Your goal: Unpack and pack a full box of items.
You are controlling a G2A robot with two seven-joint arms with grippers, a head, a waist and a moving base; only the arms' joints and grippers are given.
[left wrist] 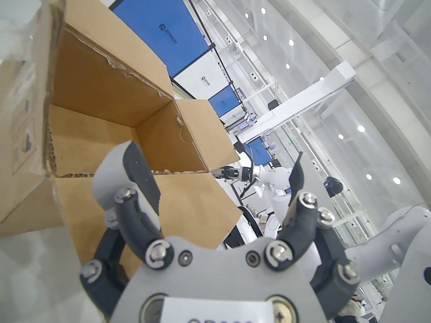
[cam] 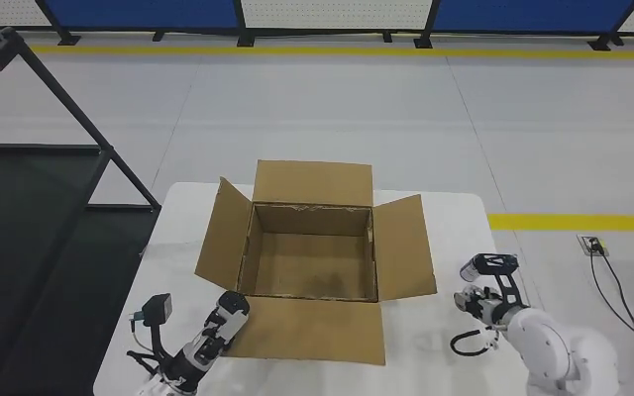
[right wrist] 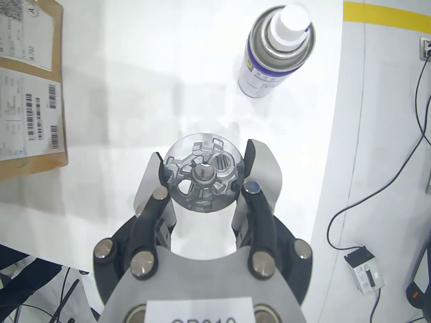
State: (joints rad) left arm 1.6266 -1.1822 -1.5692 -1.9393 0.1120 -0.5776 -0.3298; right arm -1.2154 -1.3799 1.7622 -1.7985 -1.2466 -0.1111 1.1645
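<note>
Right gripper (right wrist: 205, 163) was closed on a round metal part (right wrist: 202, 178), over the tabletop (cam: 446, 332) right of the box (cam: 312, 218). A spray can (right wrist: 276, 55) stood nearby. Left gripper (left wrist: 215, 164) hung wide open, empty, by the box's near left corner. The box looked empty, so unpacking seemed nearly done: set the part down on the table by the can and let go.
</note>
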